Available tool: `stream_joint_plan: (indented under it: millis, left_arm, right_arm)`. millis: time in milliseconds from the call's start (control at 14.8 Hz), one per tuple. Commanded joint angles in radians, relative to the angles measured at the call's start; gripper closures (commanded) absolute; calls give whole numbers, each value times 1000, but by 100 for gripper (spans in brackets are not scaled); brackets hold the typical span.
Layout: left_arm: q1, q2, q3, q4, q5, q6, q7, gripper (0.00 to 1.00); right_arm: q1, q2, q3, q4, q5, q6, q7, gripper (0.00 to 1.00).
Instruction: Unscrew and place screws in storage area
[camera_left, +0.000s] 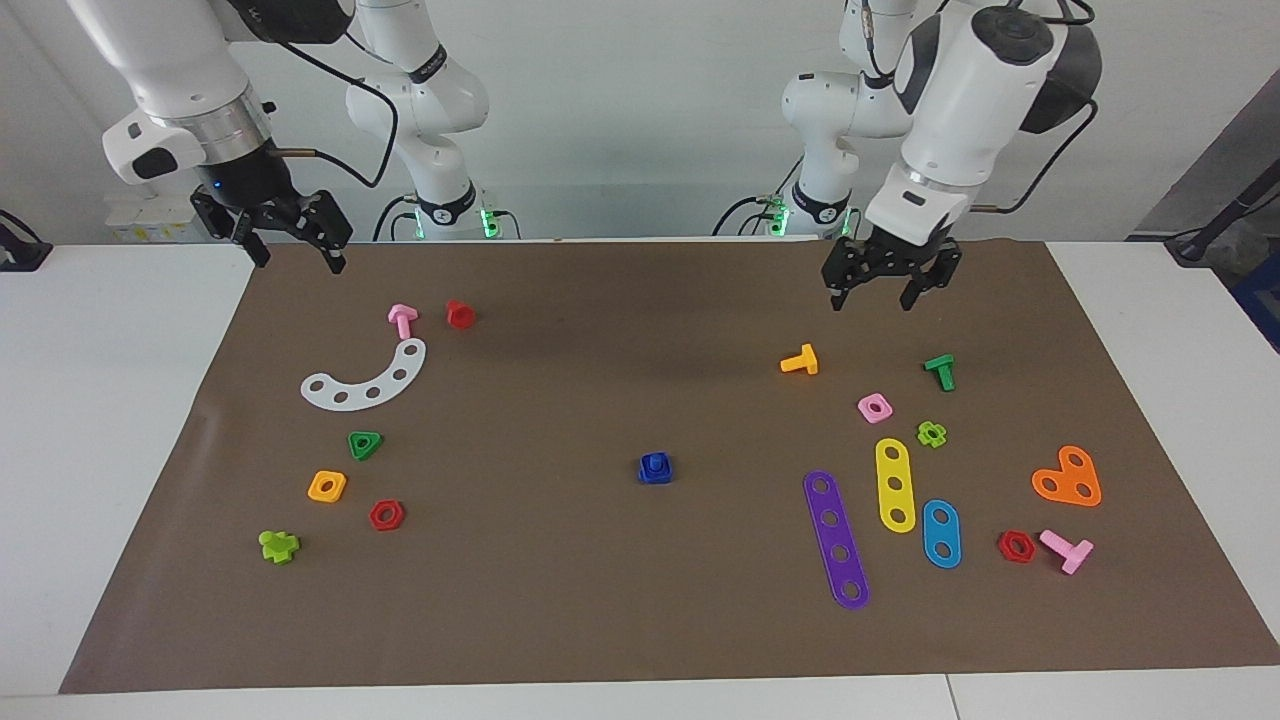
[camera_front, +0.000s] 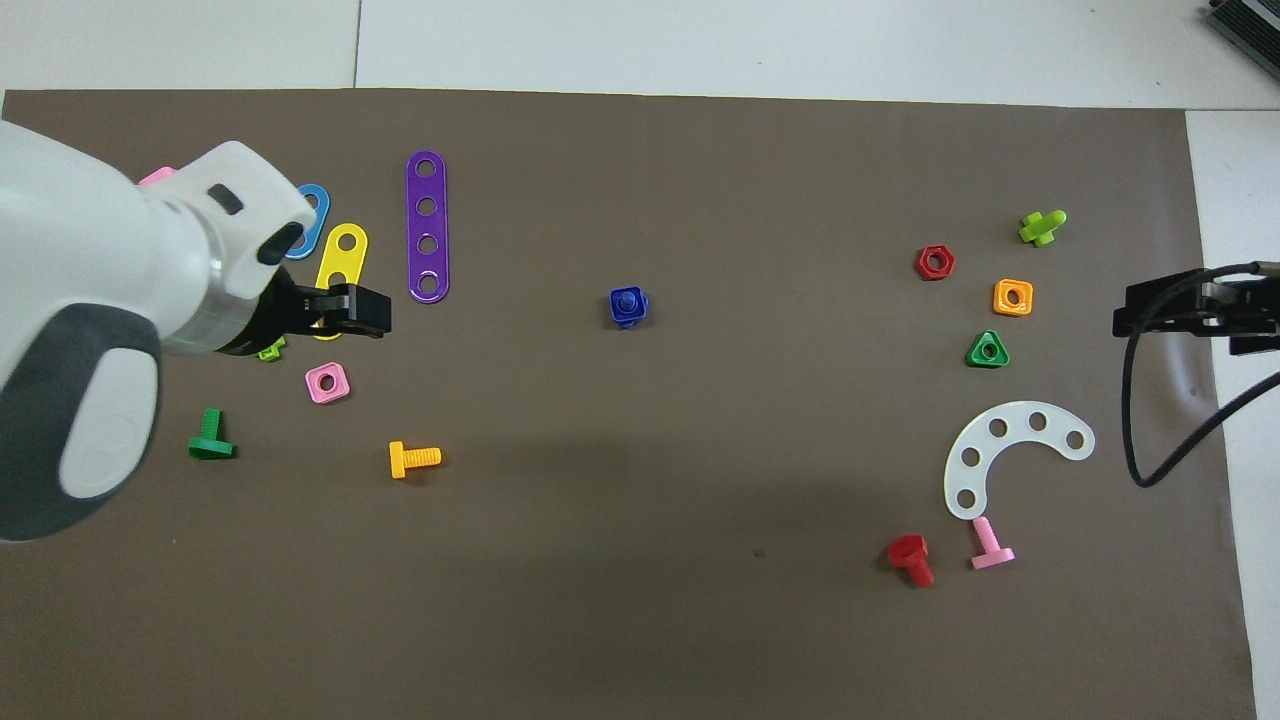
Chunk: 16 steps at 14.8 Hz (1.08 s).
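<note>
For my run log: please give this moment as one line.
left gripper: open, empty, raised | right gripper: open, waiting | blue screw: untouched, mat centre

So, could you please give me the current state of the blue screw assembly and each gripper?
blue screw: seated in its blue nut, not unscrewed, lying mid-mat, untouched.
left gripper: open, empty, raised over the mat near the orange bolt.
right gripper: open, empty, waiting over the middle of the mat's edge at its own end.

Matt brown mat (camera_left: 600, 600), glossy plastic yellow strip (camera_left: 896, 485)
</note>
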Motion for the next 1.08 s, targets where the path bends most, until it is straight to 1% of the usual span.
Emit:
stream_joint_plan:
  millis: [0,203,271,406,541,609,880,1015]
  left_arm:
    - [-77,142,18,104,-16,28,-82,1]
    - [-133,250,20,183,-50,96,-134,1]
    - [-143,303,20,232,-51,107,-157,1]
    - [-183,427,23,362,-44,107,-226,2]
    - [-212,530,31,465,-40,109,-258,2]
    - [-225,564,31,500,-31,110,-267,2]
    - [-274,626,28,508,-8,190,-272,5]
    - [-277,632,26,504,-7,221,-272,6]
  right_arm:
    - [-7,-18,5,-18,2,3,-24,0]
    - [-7,-18,5,-18,2,3,-24,0]
    - [-7,-18,5,-18,2,2,-24,0]
    - [-7,-18,5,-18,2,2,-25,0]
    - [-7,-18,5,-18,2,3,-24,0]
    - [-7,-18,5,-18,2,2,-24,0]
    - [-7,-18,5,-18,2,3,-24,0]
    - [-7,-18,5,-18,2,2,-25,0]
